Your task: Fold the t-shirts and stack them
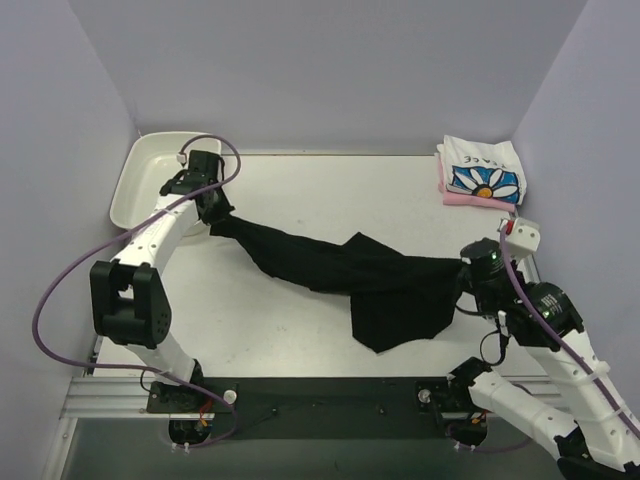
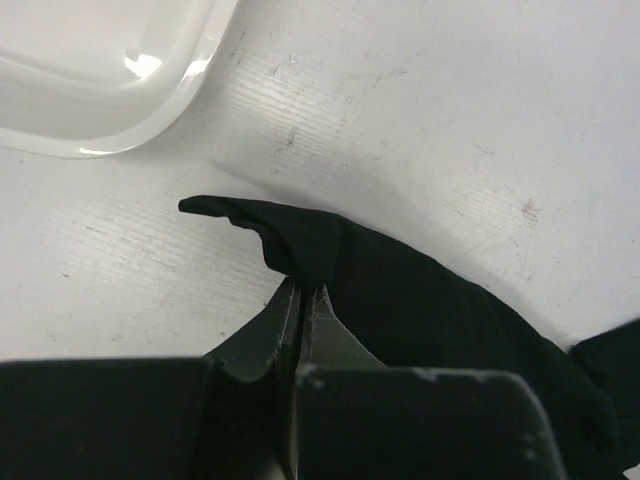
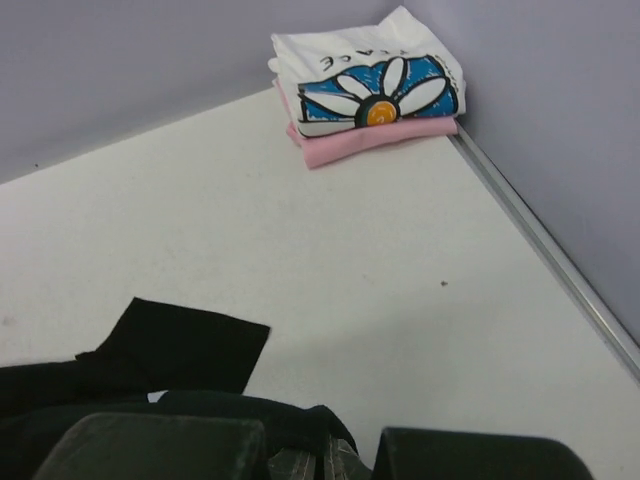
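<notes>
In the overhead view, the black shirt (image 1: 370,275) is seen stretched across the middle of the table (image 1: 320,190), pulled into a long band between the two arms. Its far-left end is held by the left gripper (image 1: 215,215), just beside the white tray (image 1: 130,185) in the far-left corner. Its right end is held by the right gripper (image 1: 465,272) near the right edge. A loose flap of the shirt hangs toward the near side and lies flat on the table. In the far-right corner, the daisy shirt (image 1: 483,170) is seen folded on top of the folded pink shirt (image 1: 460,198), well apart from the black shirt.

In the left wrist view, the fingers (image 2: 290,320) of the left gripper are seen pressed together on a bunched fold of the black shirt (image 2: 420,300), with a short point of cloth sticking out beyond them. The rounded corner of the tray (image 2: 100,110) is seen at the upper left, apart from the cloth.

In the right wrist view, the right gripper (image 3: 325,455) is seen at the bottom edge, its fingers closed on a fold of the black shirt (image 3: 180,345), the rest of which is spread to the left. The daisy shirt (image 3: 370,80) is stacked on the pink shirt (image 3: 350,140) in the corner, beside a metal rail (image 3: 540,240) along the table edge.
</notes>
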